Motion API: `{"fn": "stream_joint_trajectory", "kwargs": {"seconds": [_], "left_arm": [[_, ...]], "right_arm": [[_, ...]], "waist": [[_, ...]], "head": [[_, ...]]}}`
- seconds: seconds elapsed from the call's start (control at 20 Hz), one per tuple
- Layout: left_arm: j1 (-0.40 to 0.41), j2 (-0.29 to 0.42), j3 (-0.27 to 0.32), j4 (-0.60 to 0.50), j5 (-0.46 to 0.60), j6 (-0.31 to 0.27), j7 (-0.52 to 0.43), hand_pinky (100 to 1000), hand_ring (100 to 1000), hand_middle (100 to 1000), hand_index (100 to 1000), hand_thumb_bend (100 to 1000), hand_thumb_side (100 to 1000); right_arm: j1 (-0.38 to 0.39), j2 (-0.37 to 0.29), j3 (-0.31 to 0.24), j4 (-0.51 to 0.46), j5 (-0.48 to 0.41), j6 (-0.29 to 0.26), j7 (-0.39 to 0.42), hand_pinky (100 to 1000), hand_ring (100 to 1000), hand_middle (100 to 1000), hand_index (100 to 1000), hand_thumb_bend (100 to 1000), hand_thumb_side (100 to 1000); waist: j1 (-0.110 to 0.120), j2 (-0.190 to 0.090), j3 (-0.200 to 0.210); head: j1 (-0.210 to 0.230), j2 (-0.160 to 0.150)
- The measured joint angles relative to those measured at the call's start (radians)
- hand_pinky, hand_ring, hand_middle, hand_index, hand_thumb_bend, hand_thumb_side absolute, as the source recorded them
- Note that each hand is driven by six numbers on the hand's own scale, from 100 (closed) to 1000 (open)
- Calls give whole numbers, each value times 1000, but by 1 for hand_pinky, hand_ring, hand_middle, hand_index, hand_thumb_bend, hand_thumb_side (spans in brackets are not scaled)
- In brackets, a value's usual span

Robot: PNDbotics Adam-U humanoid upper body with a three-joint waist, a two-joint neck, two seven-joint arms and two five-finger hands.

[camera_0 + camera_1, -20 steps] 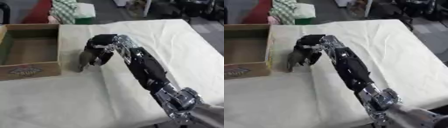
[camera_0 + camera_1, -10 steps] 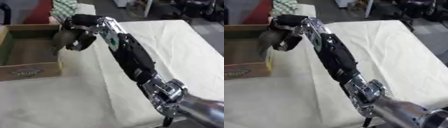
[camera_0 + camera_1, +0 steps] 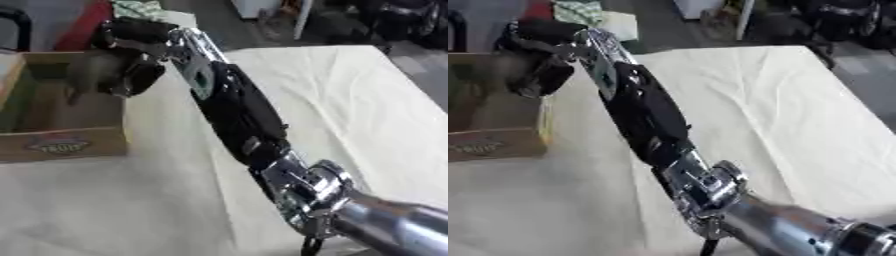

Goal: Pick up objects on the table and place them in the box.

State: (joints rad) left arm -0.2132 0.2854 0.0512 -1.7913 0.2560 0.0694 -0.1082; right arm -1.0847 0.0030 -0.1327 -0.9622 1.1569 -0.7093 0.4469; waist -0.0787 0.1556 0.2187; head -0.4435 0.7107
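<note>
I have the right hand (image 3: pixel 131 60) stretched far out across the surface (image 3: pixel 350 100) and up over the cardboard box (image 3: pixel 61 142), which I am using as my landmark. The hand hangs above the box's right wall, near its far corner, with the fingers curled round a dull grey-brown object (image 3: pixel 92 70). I cannot make out what the object is, only that it is a rounded, blurred lump held within the fingers and sitting over the box's open inside, clear of the box floor. The arm runs from the lower right of my view up to the box, black with silver joints. The box itself lies at the left edge of the surface, its printed front wall facing me. Beyond the box, past its far side, I see a folded green checked cloth (image 3: pixel 140 9). The surface is covered with a pale, creased sheet.
</note>
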Motion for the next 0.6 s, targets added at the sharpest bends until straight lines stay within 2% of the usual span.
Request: {"fn": "stream_joint_trajectory", "kwargs": {"seconds": [0.35,0.6], "left_arm": [[-9,-5,-6,0,4,2,-6,648,653,580,561,100,859],[-13,-5,-12,0,4,5,-10,648,654,579,561,100,860]], "right_arm": [[-6,74,-46,63,187,-56,-57,763,656,488,729,100,308],[-6,103,-69,89,300,-48,-175,769,660,510,759,100,282]], "waist": [[0,2,21],[0,4,28]], "head": [[-14,-1],[-21,-8]]}}
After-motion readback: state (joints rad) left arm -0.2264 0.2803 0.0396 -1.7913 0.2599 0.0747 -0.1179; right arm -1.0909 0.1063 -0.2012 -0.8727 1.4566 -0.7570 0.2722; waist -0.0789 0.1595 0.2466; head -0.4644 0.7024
